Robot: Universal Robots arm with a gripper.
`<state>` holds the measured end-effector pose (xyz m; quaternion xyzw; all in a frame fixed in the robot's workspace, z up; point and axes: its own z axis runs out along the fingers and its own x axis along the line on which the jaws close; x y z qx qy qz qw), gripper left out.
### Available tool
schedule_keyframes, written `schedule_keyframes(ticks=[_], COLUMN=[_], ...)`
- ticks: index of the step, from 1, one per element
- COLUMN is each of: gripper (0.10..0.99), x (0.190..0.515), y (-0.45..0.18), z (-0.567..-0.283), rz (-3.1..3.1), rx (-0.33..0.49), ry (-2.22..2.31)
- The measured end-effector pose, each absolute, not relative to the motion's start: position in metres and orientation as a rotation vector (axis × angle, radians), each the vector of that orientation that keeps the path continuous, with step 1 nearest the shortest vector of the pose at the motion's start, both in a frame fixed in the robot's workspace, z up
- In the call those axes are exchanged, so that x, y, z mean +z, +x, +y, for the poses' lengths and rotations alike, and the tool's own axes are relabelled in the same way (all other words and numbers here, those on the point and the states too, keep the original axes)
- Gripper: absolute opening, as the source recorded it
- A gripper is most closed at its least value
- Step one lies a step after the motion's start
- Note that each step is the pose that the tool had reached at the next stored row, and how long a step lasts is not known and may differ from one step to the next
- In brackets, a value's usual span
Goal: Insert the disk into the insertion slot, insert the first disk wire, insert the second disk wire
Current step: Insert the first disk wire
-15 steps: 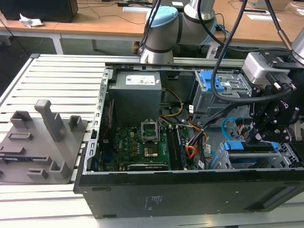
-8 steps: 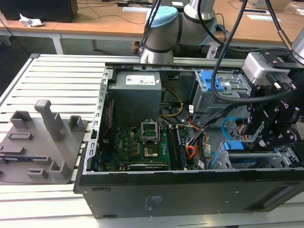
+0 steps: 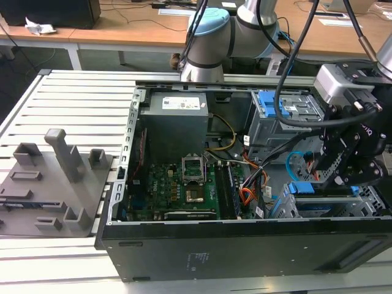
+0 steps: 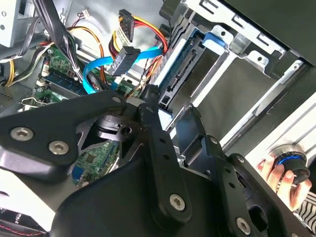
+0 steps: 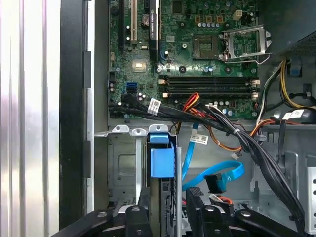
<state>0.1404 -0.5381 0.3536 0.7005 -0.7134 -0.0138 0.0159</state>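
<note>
End effector point(image 5: 167, 203) of the robot arm hangs over the corner of the open black PC case point(image 3: 245, 245) beside the green motherboard point(image 5: 197, 54). Fingers point(image 5: 137, 217) are apart, one either side of the flat silver hard drive in its bright blue plastic caddy point(image 5: 162, 158), with a gap on one side, so not clamped. Drive sits in the low silver-grey perforated sheet-metal bay point(image 5: 123, 168), just beside the motherboard's edge. Thin flat light-blue data cable point(image 5: 232, 172) loops next to the bay; its black plug point(image 5: 215, 182) is apart from the drive. Black cable bundle point(image 5: 197, 114) crosses that motherboard edge. Second wrist view: person's hand point(image 4: 276, 175) on a blue-ringed knob point(image 4: 290, 162).
</note>
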Motion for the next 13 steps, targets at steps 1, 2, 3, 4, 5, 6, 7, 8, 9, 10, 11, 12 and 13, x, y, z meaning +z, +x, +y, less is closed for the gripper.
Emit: schedule_keyframes(ticks=[1,2,3,4,5,6,7,8,9,10,11,12,13], gripper=[0.42,0.42,0.42,0.42,0.42,0.42,0.42,0.42,0.42,0.42,0.42,0.42,0.42], x=[0.354,0.354,0.354,0.354,0.354,0.354,0.354,0.354,0.354,0.354,0.354,0.353,0.354], y=[0.141,0.142,0.143,0.144,0.145,0.145,0.146,0.146,0.146,0.146,0.146,0.146,0.146], z=[-0.536,-0.535,-0.531,-0.528,-0.525,-0.524,-0.522,-0.517,-0.513,-0.511,-0.509,-0.507,-0.505], rz=[-2.219,-2.219,-2.219,-2.219,-2.219,-2.219,-2.219,-2.219,-2.219,-2.219,-2.219,-2.219,-2.219], rx=[-0.043,-0.043,-0.043,-0.043,-0.043,-0.043,-0.043,-0.043,-0.043,-0.043,-0.043,-0.043,-0.043], ry=[2.179,2.179,2.179,2.179,2.179,2.179,2.179,2.178,2.179,2.179,2.179,2.179,2.179])
